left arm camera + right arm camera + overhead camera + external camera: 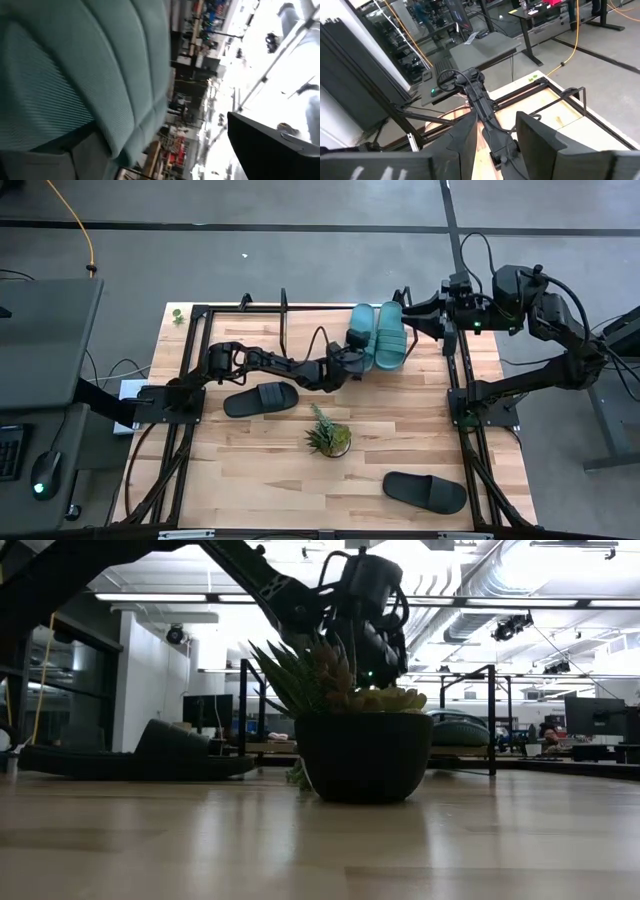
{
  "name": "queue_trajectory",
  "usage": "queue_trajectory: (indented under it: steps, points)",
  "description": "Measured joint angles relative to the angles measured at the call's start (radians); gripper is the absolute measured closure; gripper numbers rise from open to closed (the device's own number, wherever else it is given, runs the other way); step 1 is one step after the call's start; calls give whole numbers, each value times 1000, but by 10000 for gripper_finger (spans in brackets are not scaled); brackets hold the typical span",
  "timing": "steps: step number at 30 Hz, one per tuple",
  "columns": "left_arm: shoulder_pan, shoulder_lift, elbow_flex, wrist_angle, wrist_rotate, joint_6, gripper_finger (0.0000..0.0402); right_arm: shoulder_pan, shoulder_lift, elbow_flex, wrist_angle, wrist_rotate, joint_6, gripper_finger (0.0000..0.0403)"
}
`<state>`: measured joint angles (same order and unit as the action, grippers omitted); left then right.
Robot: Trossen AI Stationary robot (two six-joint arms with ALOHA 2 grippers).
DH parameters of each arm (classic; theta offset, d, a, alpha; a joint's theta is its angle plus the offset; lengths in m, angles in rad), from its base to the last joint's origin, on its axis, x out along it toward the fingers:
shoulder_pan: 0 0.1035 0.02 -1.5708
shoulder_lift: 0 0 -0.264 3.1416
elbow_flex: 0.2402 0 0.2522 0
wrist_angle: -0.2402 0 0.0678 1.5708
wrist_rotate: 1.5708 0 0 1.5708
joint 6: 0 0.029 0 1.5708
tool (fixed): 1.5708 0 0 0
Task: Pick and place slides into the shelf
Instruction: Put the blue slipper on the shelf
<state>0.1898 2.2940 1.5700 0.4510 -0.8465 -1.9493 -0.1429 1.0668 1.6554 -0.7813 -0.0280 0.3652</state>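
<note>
Two teal slides lie side by side on the shelf (pixel 284 320) at the table's far edge: one (pixel 391 335) flat, the other (pixel 358 330) beside it with its near end at my left gripper (pixel 347 358). That slide (pixel 75 75) fills much of the left wrist view. My left gripper is open. One black slide (pixel 260 398) rests sole-down near the left arm, and another (pixel 425 492) lies by the near right corner. My right gripper (pixel 495 135) hovers open above the shelf's right end (pixel 412 310), holding nothing. My left gripper has the teal slide's ribbed strap (pixel 125 100) close against one side. The other finger (pixel 265 145) stands well apart from it, with open room between. I cannot tell whether any finger touches the slide.
A small spiky plant in a dark pot (pixel 328 438) stands mid-table, between the two black slides, and blocks the middle of the low view (pixel 362 755). Black frame bars (pixel 462 395) run along the table's sides. A grey desk (pixel 45 340) stands left of the table.
</note>
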Motion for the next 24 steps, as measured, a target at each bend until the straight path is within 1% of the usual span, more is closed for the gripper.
queue_trajectory:
  steps: [4,8,15,20,24]
  points:
    - [0,0,0,94,13,95,59,0,0,0,-1,-2,-7,275]
    - [0,0,0,163,38,143,72,0,0,0,-1,-2,-9,275]
    - [0,0,0,154,45,151,92,0,0,0,-1,-27,-4,275]
    - [8,0,0,110,48,196,105,0,0,0,-1,-41,5,275]
    - [20,-1,0,87,86,188,109,0,0,0,-1,-60,19,275]
